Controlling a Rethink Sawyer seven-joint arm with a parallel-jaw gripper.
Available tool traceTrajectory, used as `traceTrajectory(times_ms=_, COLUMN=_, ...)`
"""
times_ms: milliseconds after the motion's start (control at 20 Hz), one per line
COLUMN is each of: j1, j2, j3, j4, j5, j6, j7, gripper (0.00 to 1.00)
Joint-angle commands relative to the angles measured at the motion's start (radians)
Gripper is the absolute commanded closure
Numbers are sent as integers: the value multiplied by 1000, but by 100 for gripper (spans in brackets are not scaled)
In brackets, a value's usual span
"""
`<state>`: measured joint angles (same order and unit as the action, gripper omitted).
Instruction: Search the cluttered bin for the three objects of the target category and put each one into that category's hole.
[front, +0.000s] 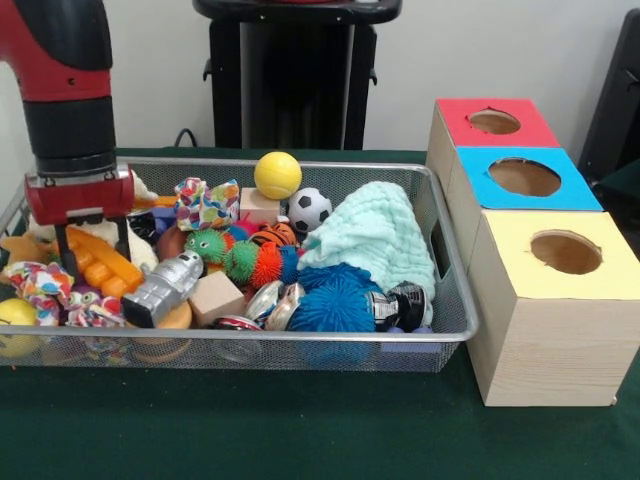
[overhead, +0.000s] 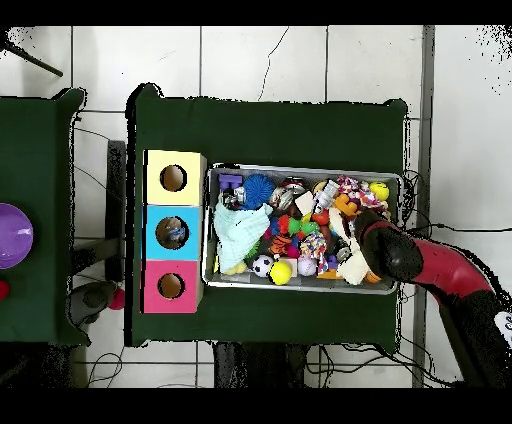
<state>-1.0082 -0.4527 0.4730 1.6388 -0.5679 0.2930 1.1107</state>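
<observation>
The wire mesh bin (front: 455, 300) holds a heap of toys; it also shows in the overhead view (overhead: 305, 168). My gripper (front: 96, 258) hangs inside the bin's left end in the front view, open, its fingers (front: 69, 255) either side of an orange toy (front: 100, 265). Overhead, the arm (overhead: 392, 252) covers the gripper. Shiny crushed cans lie at the bin's front middle, right of the gripper. A black crushed can lies at the front right, beside the blue spiky ball (front: 335, 300).
Three wooden boxes with holes stand right of the bin: red (front: 495, 122), blue (front: 525, 178), yellow (front: 565, 252). Overhead, something pale shows in the blue box's hole (overhead: 173, 233). A pale blue knitted cloth (front: 375, 235), yellow ball (front: 277, 175) and silver toy (front: 165, 288) lie in the bin.
</observation>
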Motion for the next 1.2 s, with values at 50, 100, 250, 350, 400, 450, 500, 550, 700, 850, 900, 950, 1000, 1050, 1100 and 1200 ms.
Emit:
traceTrajectory(times_ms=50, j1=-64, j2=193, j3=150, j4=28, j5=87, j6=84, j7=31, gripper=0)
traceTrajectory(times_ms=100, j1=-78, j2=207, j3=166, j4=37, j5=99, j6=94, j7=26, gripper=0)
traceTrajectory(times_ms=250, j1=-101, j2=241, j3=192, j4=63, j5=165, j6=119, j7=48, gripper=100)
traceTrajectory(times_ms=350, j1=-104, j2=249, j3=194, j4=73, j5=200, j6=119, j7=85, gripper=100)
traceTrajectory(times_ms=400, j1=-106, j2=253, j3=195, j4=78, j5=217, j6=119, j7=103, gripper=100)
traceTrajectory(times_ms=450, j1=-101, j2=249, j3=194, j4=84, j5=238, j6=122, j7=120, gripper=100)
traceTrajectory(times_ms=500, j1=-102, j2=247, j3=197, j4=90, j5=248, j6=124, j7=120, gripper=100)
traceTrajectory(times_ms=550, j1=-91, j2=238, j3=187, j4=96, j5=278, j6=143, j7=143, gripper=100)
traceTrajectory(times_ms=700, j1=-72, j2=218, j3=165, j4=110, j5=351, j6=201, j7=179, gripper=100)
traceTrajectory(times_ms=850, j1=-55, j2=190, j3=150, j4=130, j5=418, j6=223, j7=222, gripper=100)
traceTrajectory(times_ms=900, j1=-49, j2=182, j3=144, j4=133, j5=433, j6=221, j7=228, gripper=100)
traceTrajectory(times_ms=950, j1=-32, j2=167, j3=130, j4=134, j5=453, j6=223, j7=247, gripper=100)
traceTrajectory(times_ms=1000, j1=-22, j2=151, j3=123, j4=147, j5=466, j6=225, j7=251, gripper=100)
traceTrajectory(times_ms=1050, j1=-14, j2=138, j3=118, j4=152, j5=479, j6=238, j7=250, gripper=100)
traceTrajectory(times_ms=1100, j1=-15, j2=128, j3=124, j4=172, j5=489, j6=230, j7=251, gripper=100)
traceTrajectory(times_ms=1200, j1=-13, j2=115, j3=131, j4=205, j5=519, j6=226, j7=258, gripper=100)
